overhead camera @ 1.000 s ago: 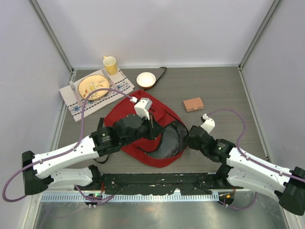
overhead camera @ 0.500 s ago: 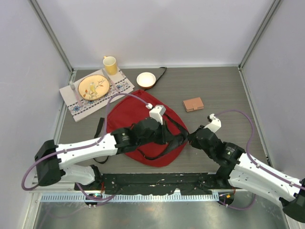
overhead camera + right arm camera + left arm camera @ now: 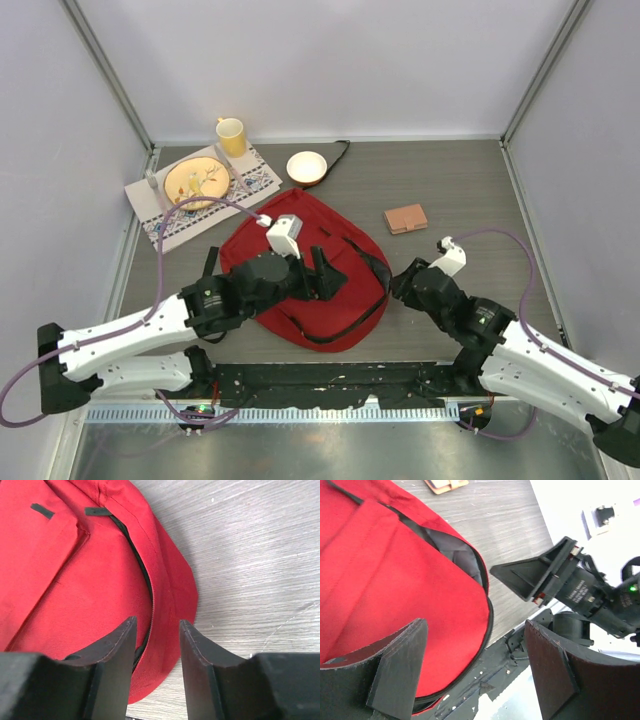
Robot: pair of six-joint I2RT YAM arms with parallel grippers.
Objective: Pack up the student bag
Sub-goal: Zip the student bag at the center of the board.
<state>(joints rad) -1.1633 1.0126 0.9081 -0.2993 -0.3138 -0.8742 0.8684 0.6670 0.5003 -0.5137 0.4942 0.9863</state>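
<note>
The student bag [image 3: 290,250] is a dark-red backpack lying flat mid-table, with black straps and a black zipper line along its rim. My left gripper [image 3: 325,276] hovers over the bag's near-right part. In the left wrist view that gripper [image 3: 476,666] stands wide open and empty above the red fabric [image 3: 395,575], where a sliver of grey lining [image 3: 457,555] shows. My right gripper [image 3: 400,287] is at the bag's right edge. In the right wrist view this gripper [image 3: 157,652] is open, with the bag's rim [image 3: 167,605] lying below the gap.
At the back left a patterned placemat [image 3: 255,183] carries a plate [image 3: 195,182], with a yellow mug [image 3: 231,135] behind. A white bowl [image 3: 306,166] sits just beyond the bag. A brown wallet [image 3: 406,218] lies to the bag's right. White walls enclose the table.
The bag's mouth, held open with grey lining showing a second ago, now lies flat. Both grippers have opened and let go; the left arm reached right, then drew back left.
</note>
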